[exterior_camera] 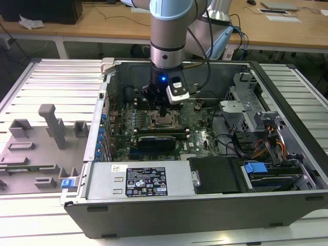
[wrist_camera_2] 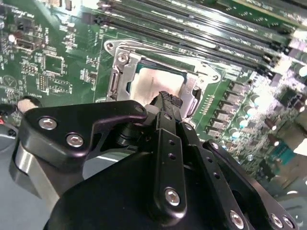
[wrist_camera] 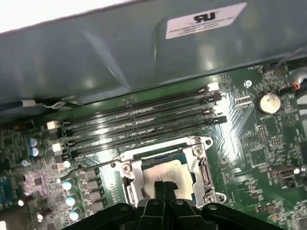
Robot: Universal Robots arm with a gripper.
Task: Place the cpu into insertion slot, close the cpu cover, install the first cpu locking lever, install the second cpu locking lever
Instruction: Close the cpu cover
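Note:
The cpu lies flat in the socket on the green board, its silvery top showing through the window of the cpu cover. The cover lies down around the chip in both wrist views. My gripper hangs straight over the socket inside the computer case. Its two black fingertips are pressed together with nothing between them, and sit just above or on the chip's near edge. A thin metal lever runs along the socket's side next to the memory slots.
The open computer case walls in the board. Long black memory slots run beside the socket. A power supply sits at the case's front, with drive bays and cables toward the exterior view's right. A grey fixture tray lies outside, toward the exterior view's left.

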